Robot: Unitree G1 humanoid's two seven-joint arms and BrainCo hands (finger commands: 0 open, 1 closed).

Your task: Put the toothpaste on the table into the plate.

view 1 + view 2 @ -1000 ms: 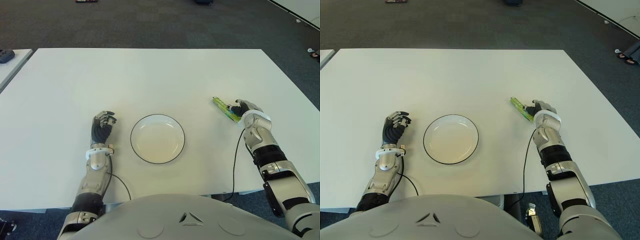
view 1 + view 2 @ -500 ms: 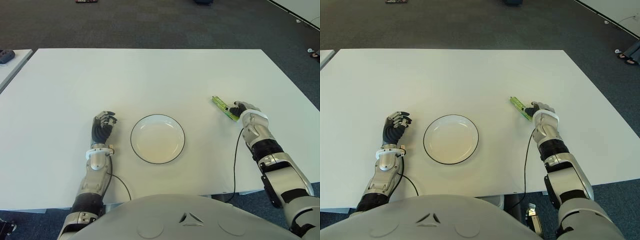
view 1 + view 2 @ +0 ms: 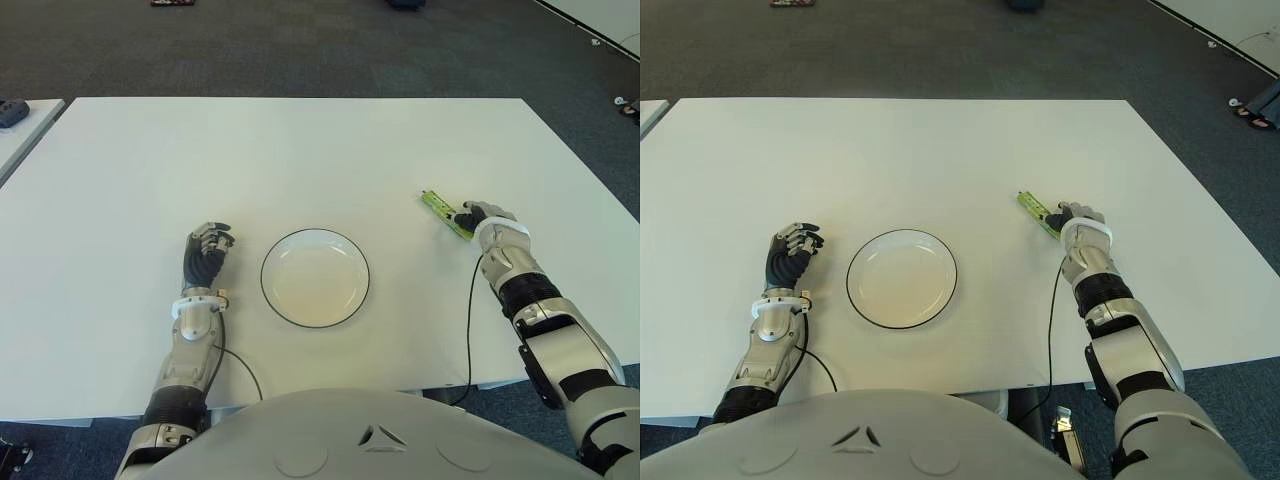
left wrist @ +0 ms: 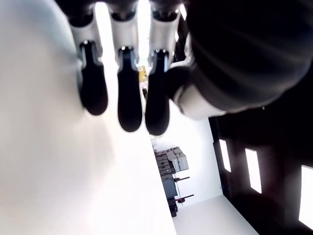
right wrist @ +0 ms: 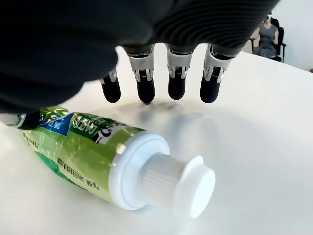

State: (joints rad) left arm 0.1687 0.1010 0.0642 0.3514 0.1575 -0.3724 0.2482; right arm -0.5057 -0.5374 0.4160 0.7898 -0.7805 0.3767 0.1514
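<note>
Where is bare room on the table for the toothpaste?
The plate is empty. The table is bare beyond it and between it and the toothpaste. Crowded only at the right robot hand over the tube; the left robot hand shows left of the plate.

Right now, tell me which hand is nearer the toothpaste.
Right. The right hand is at the toothpaste, fingers extended above the tube lying on the table, not closed on it. The left hand shows on the far side of the plate, to its left.
</note>
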